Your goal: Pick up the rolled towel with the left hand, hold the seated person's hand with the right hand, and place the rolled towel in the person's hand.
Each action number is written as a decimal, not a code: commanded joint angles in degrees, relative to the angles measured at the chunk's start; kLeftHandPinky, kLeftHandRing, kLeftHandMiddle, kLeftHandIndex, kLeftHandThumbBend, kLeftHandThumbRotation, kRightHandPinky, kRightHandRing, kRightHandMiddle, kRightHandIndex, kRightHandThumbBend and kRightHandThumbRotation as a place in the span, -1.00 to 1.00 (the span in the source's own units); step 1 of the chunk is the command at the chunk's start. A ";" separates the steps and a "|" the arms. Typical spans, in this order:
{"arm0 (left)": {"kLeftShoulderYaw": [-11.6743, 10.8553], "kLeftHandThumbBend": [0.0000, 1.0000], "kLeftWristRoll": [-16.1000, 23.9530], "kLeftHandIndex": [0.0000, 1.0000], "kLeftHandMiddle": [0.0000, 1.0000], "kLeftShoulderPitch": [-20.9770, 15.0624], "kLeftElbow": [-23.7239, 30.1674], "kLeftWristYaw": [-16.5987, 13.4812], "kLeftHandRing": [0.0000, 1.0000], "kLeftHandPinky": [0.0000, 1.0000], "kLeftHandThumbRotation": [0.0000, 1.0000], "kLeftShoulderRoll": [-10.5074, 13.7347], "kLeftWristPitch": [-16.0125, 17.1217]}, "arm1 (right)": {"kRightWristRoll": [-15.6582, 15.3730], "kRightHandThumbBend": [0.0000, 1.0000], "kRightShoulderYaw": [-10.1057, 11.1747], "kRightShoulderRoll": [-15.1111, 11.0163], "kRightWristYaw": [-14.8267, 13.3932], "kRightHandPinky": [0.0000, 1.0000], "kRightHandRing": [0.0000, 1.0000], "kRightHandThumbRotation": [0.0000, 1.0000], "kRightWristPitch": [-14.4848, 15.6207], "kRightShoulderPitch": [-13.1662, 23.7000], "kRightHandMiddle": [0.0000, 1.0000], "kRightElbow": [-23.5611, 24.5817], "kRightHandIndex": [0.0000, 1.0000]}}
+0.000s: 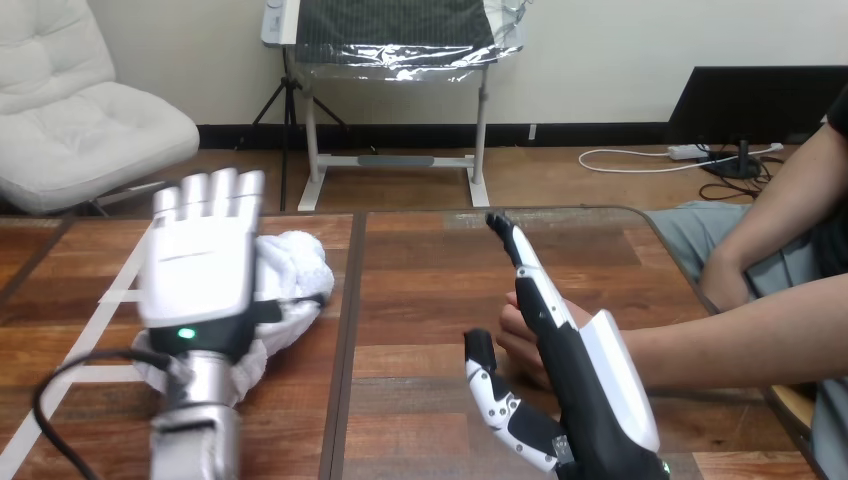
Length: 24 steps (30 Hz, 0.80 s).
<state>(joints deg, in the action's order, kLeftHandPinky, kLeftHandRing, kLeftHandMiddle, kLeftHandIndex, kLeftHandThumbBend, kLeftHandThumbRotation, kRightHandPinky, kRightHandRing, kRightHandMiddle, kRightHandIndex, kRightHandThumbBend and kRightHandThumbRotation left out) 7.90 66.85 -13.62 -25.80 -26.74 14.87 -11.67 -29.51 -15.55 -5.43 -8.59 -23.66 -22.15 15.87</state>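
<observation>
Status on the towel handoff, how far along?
Nothing finished yet. In hand: left robot hand hovers open over the white rolled cloth towel, on the wooden table; right robot hand stands open beside the person's hand, not curled round it. Left: grasp towel, hold hand, place towel.

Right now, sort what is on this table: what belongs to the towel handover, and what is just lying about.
Belongs to the job: white towel; left hand over it; right hand; the person's hand beside the right hand.
Just lying about: white tape strips on the table.
</observation>
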 commanded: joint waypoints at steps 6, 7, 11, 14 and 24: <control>2.35 0.67 -4.73 0.87 0.92 -13.40 -12.07 -1.87 0.96 1.00 0.08 2.72 0.41 | -0.46 -1.00 0.77 -0.38 -0.08 1.00 1.00 -1.00 -2.11 4.55 1.00 4.51 1.00; 2.37 0.66 -5.20 0.86 0.92 -13.66 -12.57 -2.19 0.95 1.00 0.06 2.83 0.68 | -0.47 -1.00 0.78 -0.37 -0.07 1.00 1.00 -1.00 -2.05 4.53 1.00 4.56 1.00; 2.43 0.63 -7.11 0.86 0.89 -14.51 -14.14 -3.70 0.93 1.00 -0.02 3.18 1.51 | -0.79 -1.00 0.90 -0.41 -0.21 1.00 1.00 -1.00 -1.97 4.53 1.00 4.71 1.00; 2.50 0.61 -8.49 0.84 0.88 -15.04 -15.43 -4.81 0.91 1.00 -0.04 3.48 2.27 | -0.71 -1.00 1.02 -0.46 -0.19 1.00 1.00 -1.00 -1.96 4.41 1.00 4.92 1.00; 3.59 0.56 -11.99 0.80 0.83 -16.60 -18.50 -7.18 0.86 0.98 -0.06 4.40 2.51 | -0.29 -1.00 1.32 -0.72 -0.17 1.00 1.00 -1.00 -1.80 4.80 1.00 4.93 1.00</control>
<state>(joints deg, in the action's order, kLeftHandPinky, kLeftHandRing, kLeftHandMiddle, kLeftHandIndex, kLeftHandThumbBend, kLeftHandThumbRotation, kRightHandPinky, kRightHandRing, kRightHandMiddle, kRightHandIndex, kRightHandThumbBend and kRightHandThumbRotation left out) 10.18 55.77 -23.72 -43.09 -31.97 17.53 -9.63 -29.94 -15.10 -6.14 -8.58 -23.93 -21.49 17.93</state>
